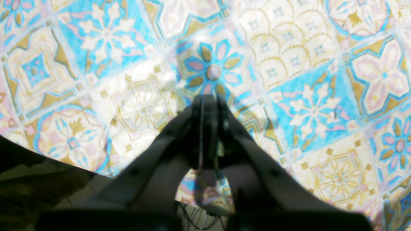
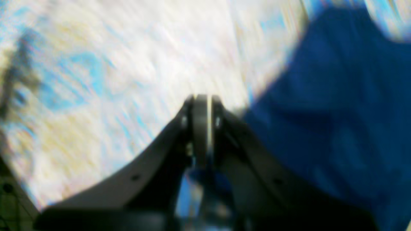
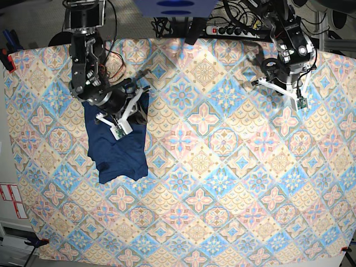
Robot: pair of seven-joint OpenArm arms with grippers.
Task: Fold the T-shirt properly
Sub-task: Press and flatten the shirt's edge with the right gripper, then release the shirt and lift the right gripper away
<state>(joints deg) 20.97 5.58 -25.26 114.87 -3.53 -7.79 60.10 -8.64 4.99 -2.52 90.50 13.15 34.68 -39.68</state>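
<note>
The dark navy T-shirt [image 3: 118, 153] lies in a compact, partly folded shape on the left part of the patterned tablecloth [image 3: 222, 167]. My right gripper [image 3: 140, 83] hovers at the shirt's far edge. In the blurred right wrist view its fingers [image 2: 199, 122] are pressed together over the cloth, with the T-shirt [image 2: 337, 112] filling the right side and nothing seen between them. My left gripper [image 3: 260, 60] hangs over the far right of the table, away from the shirt. In the left wrist view it [image 1: 208, 99] is shut, with only bare tablecloth [image 1: 305, 64] under it.
Cables and a power strip [image 3: 233, 28] lie behind the table's far edge. The table's edge [image 1: 48, 160] shows at the lower left of the left wrist view, with dark floor beyond. Clamps [image 3: 6, 58] hold the cloth at the corners.
</note>
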